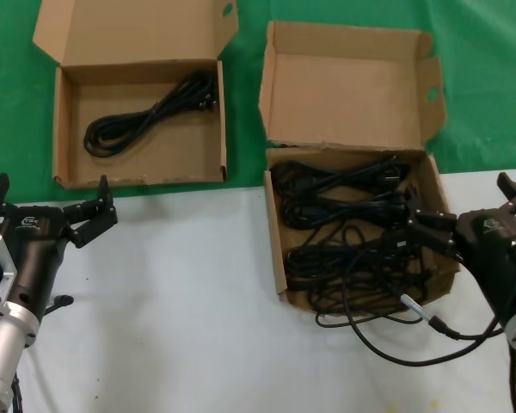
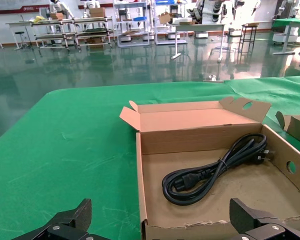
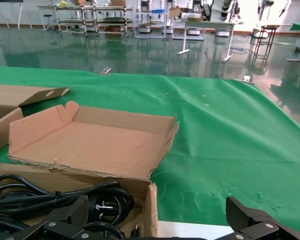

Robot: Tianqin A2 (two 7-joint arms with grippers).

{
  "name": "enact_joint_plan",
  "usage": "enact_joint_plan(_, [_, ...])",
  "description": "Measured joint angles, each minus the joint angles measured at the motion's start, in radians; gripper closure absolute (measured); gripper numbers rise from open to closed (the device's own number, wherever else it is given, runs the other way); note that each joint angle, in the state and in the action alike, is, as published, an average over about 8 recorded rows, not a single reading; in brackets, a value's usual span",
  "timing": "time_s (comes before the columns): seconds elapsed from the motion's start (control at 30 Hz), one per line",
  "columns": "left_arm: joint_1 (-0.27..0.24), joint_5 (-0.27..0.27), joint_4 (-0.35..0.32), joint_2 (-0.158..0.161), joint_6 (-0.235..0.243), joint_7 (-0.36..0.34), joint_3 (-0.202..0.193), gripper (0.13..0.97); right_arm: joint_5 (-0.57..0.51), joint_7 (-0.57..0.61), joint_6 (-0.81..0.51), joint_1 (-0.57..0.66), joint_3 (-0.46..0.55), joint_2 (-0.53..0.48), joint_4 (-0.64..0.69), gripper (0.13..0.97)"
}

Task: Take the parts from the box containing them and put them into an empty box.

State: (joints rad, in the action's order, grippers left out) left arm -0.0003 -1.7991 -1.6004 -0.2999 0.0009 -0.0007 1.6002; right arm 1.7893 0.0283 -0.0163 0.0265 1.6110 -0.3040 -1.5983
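Note:
The squarish cardboard box (image 1: 344, 86) stands at the right with its tabbed lid up and holds several black power cables (image 1: 353, 224); one cord hangs over its front wall onto the table. My right gripper (image 1: 463, 202) is open at the box's right wall, one finger over the cables. In the right wrist view the gripper (image 3: 156, 205) straddles that wall, with cables (image 3: 105, 200) and lid (image 3: 90, 145) beyond. The wider shallow box (image 1: 138, 73) at the back left holds one coiled cable (image 1: 146, 112). My left gripper (image 1: 50, 188) is open and empty before it, also seen from the wrist (image 2: 160, 210), facing the box (image 2: 200, 137) and cable (image 2: 210, 172).
Both boxes sit where the green cloth (image 1: 482, 86) meets the white tabletop (image 1: 198, 301). The loose cord (image 1: 396, 344) loops across the table in front of the squarish box. A strip of green cloth separates the two boxes.

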Motion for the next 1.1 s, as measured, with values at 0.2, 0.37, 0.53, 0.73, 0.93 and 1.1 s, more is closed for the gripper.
enact_joint_plan(0.2, [0.0, 0.0, 0.0, 0.0, 0.0, 0.0, 0.0, 0.132, 0.0, 0.0, 0.0, 0.0, 0.0, 0.0, 0.0, 0.129])
enact_joint_plan(0.37, [0.0, 0.0, 0.0, 0.0, 0.0, 0.0, 0.0, 0.132, 0.0, 0.0, 0.0, 0.0, 0.0, 0.0, 0.0, 0.129])
enact_joint_plan(0.53, [0.0, 0.0, 0.0, 0.0, 0.0, 0.0, 0.0, 0.132, 0.0, 0.0, 0.0, 0.0, 0.0, 0.0, 0.0, 0.129])
enact_joint_plan(0.73, [0.0, 0.0, 0.0, 0.0, 0.0, 0.0, 0.0, 0.132, 0.0, 0.0, 0.0, 0.0, 0.0, 0.0, 0.0, 0.129])
enact_joint_plan(0.93, [0.0, 0.0, 0.0, 0.0, 0.0, 0.0, 0.0, 0.132, 0.0, 0.0, 0.0, 0.0, 0.0, 0.0, 0.0, 0.129])
enact_joint_plan(1.1, [0.0, 0.0, 0.0, 0.0, 0.0, 0.0, 0.0, 0.132, 0.0, 0.0, 0.0, 0.0, 0.0, 0.0, 0.0, 0.129])
